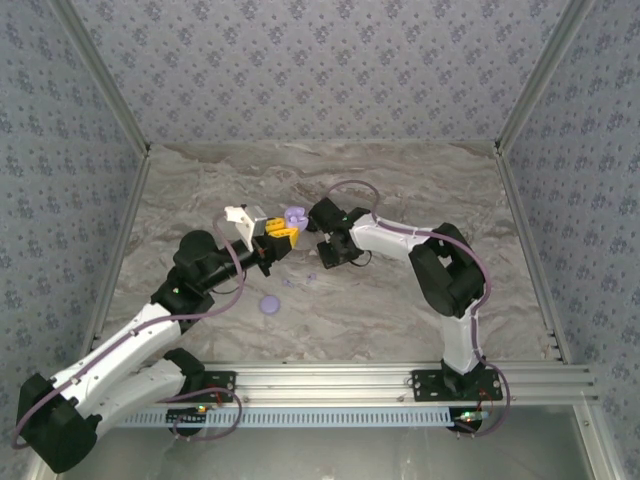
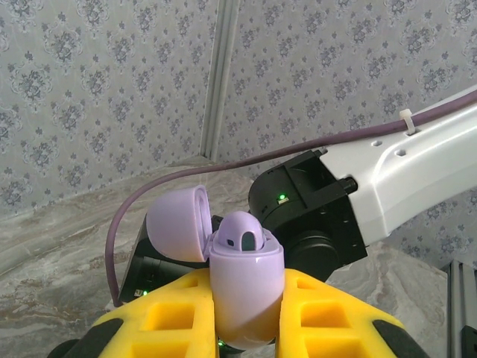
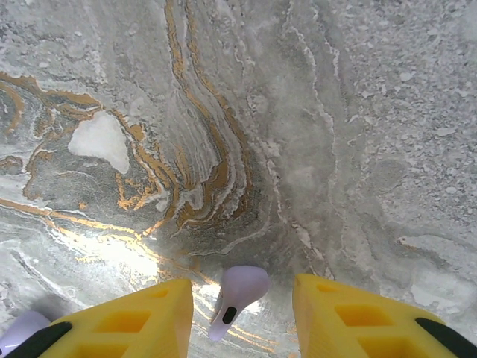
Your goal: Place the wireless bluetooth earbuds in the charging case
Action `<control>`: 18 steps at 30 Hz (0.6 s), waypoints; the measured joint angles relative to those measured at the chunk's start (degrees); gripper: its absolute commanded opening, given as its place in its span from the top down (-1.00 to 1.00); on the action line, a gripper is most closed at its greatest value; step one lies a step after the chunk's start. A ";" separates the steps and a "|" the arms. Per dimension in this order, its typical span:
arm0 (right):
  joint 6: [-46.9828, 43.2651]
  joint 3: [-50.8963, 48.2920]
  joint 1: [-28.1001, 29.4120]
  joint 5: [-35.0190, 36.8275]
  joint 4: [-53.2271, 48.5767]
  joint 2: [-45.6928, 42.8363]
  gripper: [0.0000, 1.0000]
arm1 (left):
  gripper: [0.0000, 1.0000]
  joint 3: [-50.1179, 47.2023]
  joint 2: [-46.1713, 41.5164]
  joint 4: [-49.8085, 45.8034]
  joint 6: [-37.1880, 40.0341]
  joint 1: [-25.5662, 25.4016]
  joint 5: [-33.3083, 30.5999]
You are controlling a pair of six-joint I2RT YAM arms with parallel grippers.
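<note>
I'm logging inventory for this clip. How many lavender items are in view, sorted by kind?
Charging case: 1
Lavender earbuds: 2
Round disc: 1
Total: 4

Mid-table (image 1: 400, 190): the left gripper (image 1: 281, 234) reaches in from the near left with the charging case (image 2: 246, 291) clamped between its fingers (image 2: 171, 313). In the left wrist view the lid (image 2: 177, 224) is tipped back to the left of the case body, and the right arm (image 2: 358, 186) is just behind. The right gripper (image 3: 242, 280) sits just right of the case, fingers spread either side of one earbud (image 3: 235, 298) lying on the table, touching neither. A round disc (image 1: 270, 304) lies nearer the bases, in front of the left gripper.
</note>
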 measured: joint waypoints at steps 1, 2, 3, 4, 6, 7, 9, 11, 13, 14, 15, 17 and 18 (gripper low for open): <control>0.17 0.00 -0.11 -0.15 0.00 0.00 0.19 | 1.00 0.00 0.00 0.00 0.00 0.00 0.02; 0.33 0.00 -0.26 -0.42 0.04 0.00 0.20 | 1.00 0.00 0.00 0.00 0.00 0.00 0.02; 0.42 0.00 -0.35 -0.52 0.07 0.00 0.20 | 1.00 0.00 0.00 0.00 0.00 0.00 0.02; 0.59 0.00 -0.37 -0.70 0.13 0.02 0.24 | 1.00 0.00 0.00 0.00 0.00 -0.02 0.00; 0.85 0.04 -0.48 -1.11 0.13 0.17 0.29 | 1.00 0.00 0.00 0.00 0.00 0.00 0.02; 1.05 0.11 -0.57 -1.38 0.13 0.37 0.30 | 1.00 0.00 0.00 0.00 0.00 0.00 0.02; 1.22 0.20 -0.57 -1.70 0.17 0.90 0.31 | 1.00 0.00 0.00 0.00 0.02 0.00 0.00; 1.25 0.22 -0.57 -2.03 0.17 1.51 0.35 | 1.00 0.00 0.00 -0.02 0.02 0.00 0.00; 1.25 0.31 -0.57 -1.92 0.09 1.92 0.38 | 1.00 0.00 0.00 -0.02 0.02 0.00 0.00; 1.25 0.46 -0.63 -2.01 0.04 1.92 0.43 | 1.00 0.00 0.00 -0.02 0.02 0.00 0.00; 1.22 0.55 -0.72 -2.12 0.11 1.99 0.45 | 1.00 0.00 0.00 -0.02 0.02 0.00 0.00; 1.25 0.59 -0.85 -2.14 -0.04 2.05 0.48 | 1.00 0.00 0.00 -0.02 0.02 0.00 0.00; 1.25 0.61 -0.90 -2.16 -0.09 2.05 0.48 | 1.00 0.00 0.00 -0.02 0.02 0.00 0.00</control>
